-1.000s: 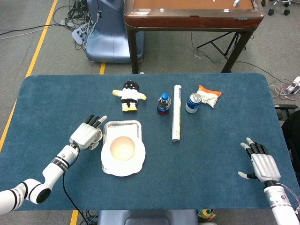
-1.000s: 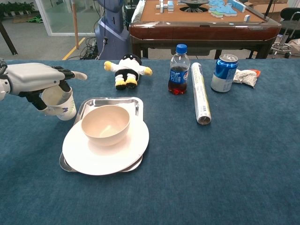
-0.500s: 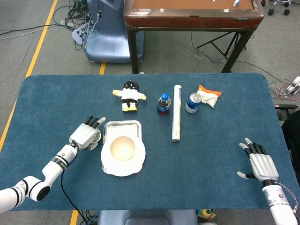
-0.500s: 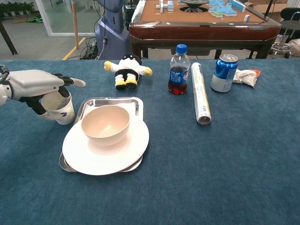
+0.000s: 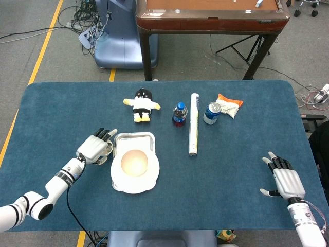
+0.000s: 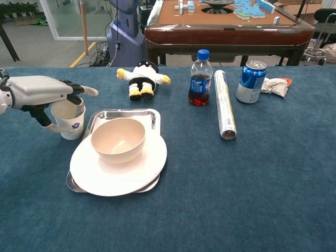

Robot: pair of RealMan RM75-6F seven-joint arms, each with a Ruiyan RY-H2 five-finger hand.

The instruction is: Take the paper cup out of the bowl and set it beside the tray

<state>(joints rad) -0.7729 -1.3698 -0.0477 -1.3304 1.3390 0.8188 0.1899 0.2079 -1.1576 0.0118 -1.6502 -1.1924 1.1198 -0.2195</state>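
At the far left, the white paper cup with a small blue print (image 6: 68,119) is seen upright on the blue table cloth (image 6: 252,178), just beside the left edge of the silver metal tray (image 6: 152,116), with the left hand (image 6: 39,90) laid over its rim and the thumb hooked round its outer side; whether a firm grip is applied cannot be told. On the tray a white round plate (image 6: 142,168) is carried, and in it the empty beige bowl (image 6: 118,139) is set. At the far right, the right hand (image 5: 285,177) is found hovering just above the cloth with fingers spread and nothing held.
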